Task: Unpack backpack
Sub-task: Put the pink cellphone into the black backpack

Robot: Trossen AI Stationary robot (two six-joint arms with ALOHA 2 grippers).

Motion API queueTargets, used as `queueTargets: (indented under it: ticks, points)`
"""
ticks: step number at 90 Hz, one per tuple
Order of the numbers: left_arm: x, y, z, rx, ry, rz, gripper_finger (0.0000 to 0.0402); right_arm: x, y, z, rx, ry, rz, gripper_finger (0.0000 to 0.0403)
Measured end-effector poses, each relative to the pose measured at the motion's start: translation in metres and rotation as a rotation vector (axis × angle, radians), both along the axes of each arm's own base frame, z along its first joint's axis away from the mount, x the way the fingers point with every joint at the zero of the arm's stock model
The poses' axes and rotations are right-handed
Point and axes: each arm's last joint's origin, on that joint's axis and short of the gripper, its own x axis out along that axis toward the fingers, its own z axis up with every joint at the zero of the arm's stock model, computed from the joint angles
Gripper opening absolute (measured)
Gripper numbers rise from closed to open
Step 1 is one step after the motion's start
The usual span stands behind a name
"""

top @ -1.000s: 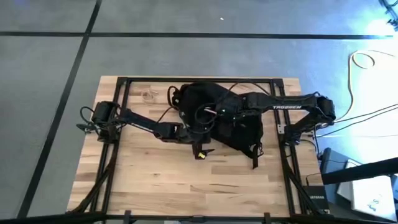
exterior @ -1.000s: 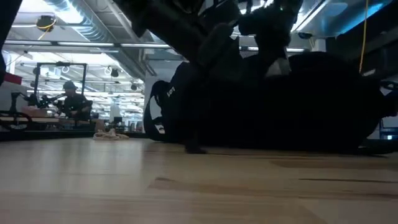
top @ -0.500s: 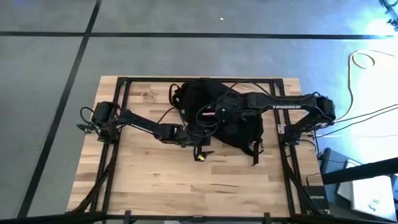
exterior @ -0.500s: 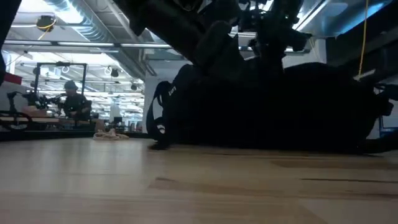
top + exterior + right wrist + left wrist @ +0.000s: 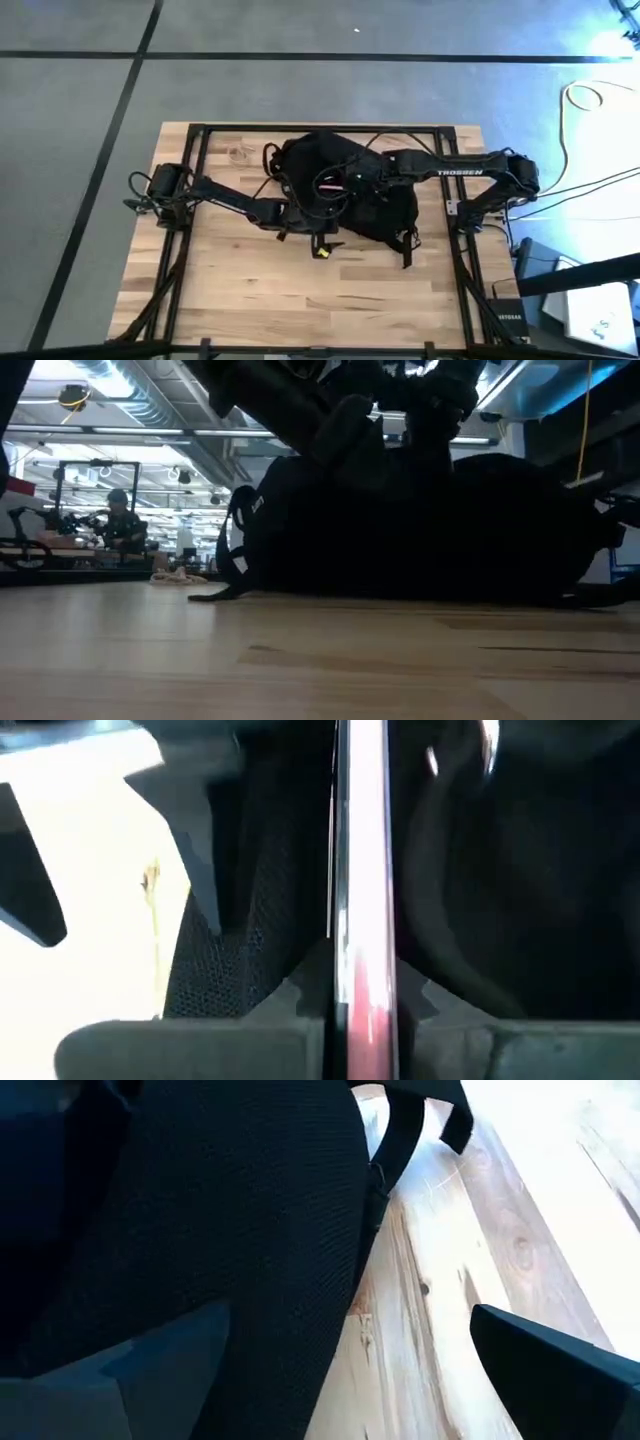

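Observation:
The black backpack lies on its side at the far middle of the table, straps trailing toward the near edge. In the low view the backpack fills the middle, one strap end flat on the wood. My left gripper is open at the pack's near left side, mesh fabric beside one finger. My right gripper is over the pack's top, shut on a thin shiny rod-like thing. My left gripper: I cannot tell whether its finger touches the mesh fabric next to it. My right gripper pinches the thin shiny rod-like thing between its two fingers, which lie across it. The thing runs on straight ahead over the pack's dark fabric; its ends are out of view.
A small coil of pale cord lies at the far left of the table. A small yellow mark is on my left gripper, just in front of the pack. Black frame rails run along the table's sides. Bare wood lies toward the near edge.
The backpack has slid toward the table's left edge, and its left end with a strap now lies farther left on the wood. Only my right gripper has gone slightly left with it; it stays over the pack's top.

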Motion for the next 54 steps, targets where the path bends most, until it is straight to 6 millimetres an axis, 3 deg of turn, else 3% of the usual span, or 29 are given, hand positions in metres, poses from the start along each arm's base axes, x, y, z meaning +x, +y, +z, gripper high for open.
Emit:
queueTargets:
  ticks: [15, 31, 54]
  points:
    - [0.0, 0.0, 0.0, 0.0, 0.003, 0.0, 0.0399, -0.008, 0.002, -0.023, 0.103, 0.055, -0.152, 0.0021]
    - [0.0, 0.0, 0.0, 0.005, 0.004, -0.003, 0.0399, -0.011, 0.005, -0.036, 0.19, 0.067, -0.177, 0.0031]
    - [0.0, 0.0, 0.0, 0.004, 0.001, -0.003, 0.0399, -0.012, 0.003, -0.03, 0.131, 0.069, -0.161, 0.0122]
